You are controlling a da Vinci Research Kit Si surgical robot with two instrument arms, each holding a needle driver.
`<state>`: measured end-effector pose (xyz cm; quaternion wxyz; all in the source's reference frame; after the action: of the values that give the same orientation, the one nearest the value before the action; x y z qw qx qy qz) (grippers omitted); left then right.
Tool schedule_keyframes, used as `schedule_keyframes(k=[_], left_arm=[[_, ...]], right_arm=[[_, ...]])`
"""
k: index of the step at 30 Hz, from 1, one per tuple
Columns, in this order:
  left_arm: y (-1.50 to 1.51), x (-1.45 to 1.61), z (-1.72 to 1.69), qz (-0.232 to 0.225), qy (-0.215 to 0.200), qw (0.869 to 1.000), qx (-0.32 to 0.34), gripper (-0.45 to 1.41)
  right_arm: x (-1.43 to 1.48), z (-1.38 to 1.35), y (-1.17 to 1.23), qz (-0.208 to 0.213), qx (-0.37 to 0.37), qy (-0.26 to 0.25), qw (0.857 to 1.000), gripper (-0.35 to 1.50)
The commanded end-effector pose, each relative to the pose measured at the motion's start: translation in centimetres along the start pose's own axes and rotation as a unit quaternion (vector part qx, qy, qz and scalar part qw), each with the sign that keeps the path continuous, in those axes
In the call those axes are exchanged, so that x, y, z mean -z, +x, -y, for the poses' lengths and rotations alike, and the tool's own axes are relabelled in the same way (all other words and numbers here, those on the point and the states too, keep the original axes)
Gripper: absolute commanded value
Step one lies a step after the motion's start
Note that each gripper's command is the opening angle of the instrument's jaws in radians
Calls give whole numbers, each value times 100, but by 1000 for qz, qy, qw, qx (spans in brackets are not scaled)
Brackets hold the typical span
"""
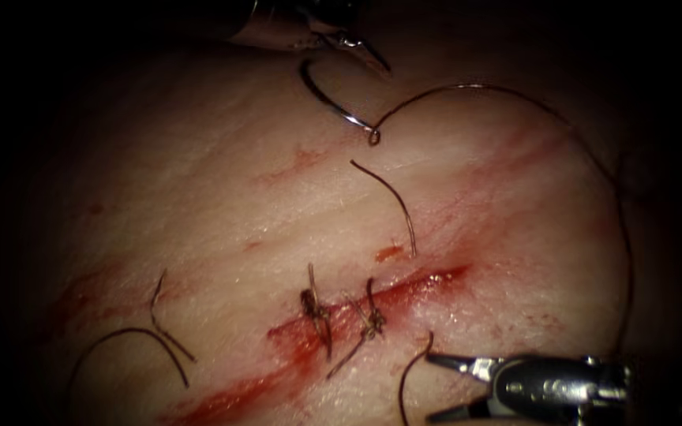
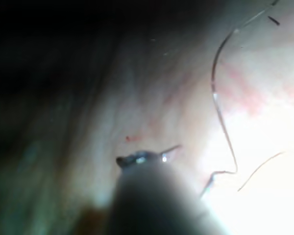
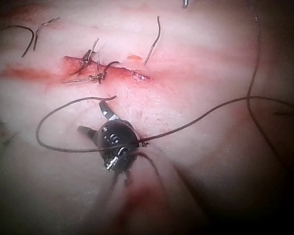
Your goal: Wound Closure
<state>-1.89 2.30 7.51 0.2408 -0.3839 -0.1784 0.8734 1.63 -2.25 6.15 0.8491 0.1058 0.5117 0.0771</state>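
Lying free on the tissue (image 1: 199,173) above the cut (image 1: 404,288), the needle (image 1: 329,101) is waiting; my left tool (image 1: 361,49), seemingly closed, and gaping right tool (image 1: 440,386) are gripping nothing. Two knotted stitches (image 1: 341,315) sitting; cut's right end gaping.

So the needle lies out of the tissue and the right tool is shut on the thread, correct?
Not quite. The right tool has its jaws open and holds nothing, as the endoscope view shows. The needle does lie out on the tissue.
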Motion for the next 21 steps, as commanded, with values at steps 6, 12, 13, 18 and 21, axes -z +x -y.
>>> schedule_keyframes(k=[6,12,13,18,21], left_arm=[[22,68,-13,-56,24,998,29,122],[42,110,-16,-67,36,996,37,120],[42,113,-18,-71,35,996,39,120],[29,115,-58,-80,21,996,36,117],[18,107,-96,-88,-10,994,62,117]], right_arm=[[-10,5,-4,-2,-1,2,1000,148],[-11,6,-4,-2,-1,1,1000,148],[-11,6,-4,-2,-1,1,1000,148],[-12,6,-5,-2,0,2,1000,148],[-12,6,-5,-2,0,2,1000,148]])
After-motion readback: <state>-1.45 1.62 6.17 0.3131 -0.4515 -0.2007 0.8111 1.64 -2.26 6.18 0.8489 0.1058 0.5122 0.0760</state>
